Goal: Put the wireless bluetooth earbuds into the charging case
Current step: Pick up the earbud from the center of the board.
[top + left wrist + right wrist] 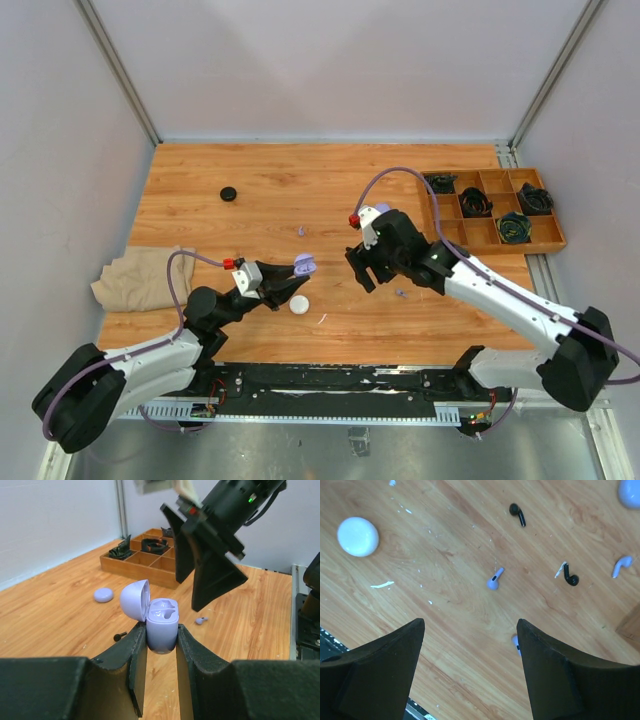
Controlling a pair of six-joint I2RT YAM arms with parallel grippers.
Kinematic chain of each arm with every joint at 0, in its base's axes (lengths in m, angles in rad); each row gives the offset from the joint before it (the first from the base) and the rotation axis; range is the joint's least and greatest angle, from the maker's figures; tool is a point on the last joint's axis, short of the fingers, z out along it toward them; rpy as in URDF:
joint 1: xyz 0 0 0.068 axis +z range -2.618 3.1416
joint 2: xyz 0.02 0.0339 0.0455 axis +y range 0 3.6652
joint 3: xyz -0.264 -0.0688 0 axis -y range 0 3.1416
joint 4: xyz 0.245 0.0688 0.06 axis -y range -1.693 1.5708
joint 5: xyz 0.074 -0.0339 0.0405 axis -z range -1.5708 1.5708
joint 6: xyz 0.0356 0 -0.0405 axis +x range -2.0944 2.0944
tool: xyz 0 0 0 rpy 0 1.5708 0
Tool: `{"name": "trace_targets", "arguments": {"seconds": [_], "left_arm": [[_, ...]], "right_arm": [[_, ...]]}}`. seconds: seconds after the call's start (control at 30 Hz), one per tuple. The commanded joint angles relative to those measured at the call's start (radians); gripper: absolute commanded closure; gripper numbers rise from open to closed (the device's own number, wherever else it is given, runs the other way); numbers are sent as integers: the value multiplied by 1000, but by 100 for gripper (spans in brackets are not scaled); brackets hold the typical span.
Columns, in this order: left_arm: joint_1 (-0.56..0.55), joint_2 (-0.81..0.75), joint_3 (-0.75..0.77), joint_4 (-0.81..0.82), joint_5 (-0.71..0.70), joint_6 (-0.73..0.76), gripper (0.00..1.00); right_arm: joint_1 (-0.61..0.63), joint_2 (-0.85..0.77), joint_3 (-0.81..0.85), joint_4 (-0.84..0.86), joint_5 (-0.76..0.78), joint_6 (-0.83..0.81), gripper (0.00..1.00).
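Note:
My left gripper (161, 631) is shut on a lavender charging case (162, 624), held upright with its lid (135, 600) flipped open and both sockets empty. From above, the case (303, 265) hangs over the table's near middle. My right gripper (470, 624) is open and empty, hovering just right of the case (362, 270). Below it on the wood lie earbuds: a lavender one (493, 580) ahead of the jaws, another lavender one (621, 566) at the right, two black ones (517, 514) (570, 576). A lavender bit (515, 643) peeks from behind the right finger.
A white round case (299, 305) lies near the front edge and a black one (229, 194) at the far left. A lavender rounded piece (103, 595) rests farther back. A wooden tray (455, 232) of coiled cables stands at the right, a beige cloth (140, 277) at the left.

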Motion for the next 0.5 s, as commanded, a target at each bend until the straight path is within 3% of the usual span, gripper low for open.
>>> {"name": "trace_targets", "arguments": {"seconds": [0.0,0.47], "left_arm": [[-4,5,-10,39,-15,21,100],[-4,-29,-4,-5,-15,30,100]], "right_arm": [[-37,96,-7,22,-13,61,24],[-133,410,52,111,-128,72,27]]}}
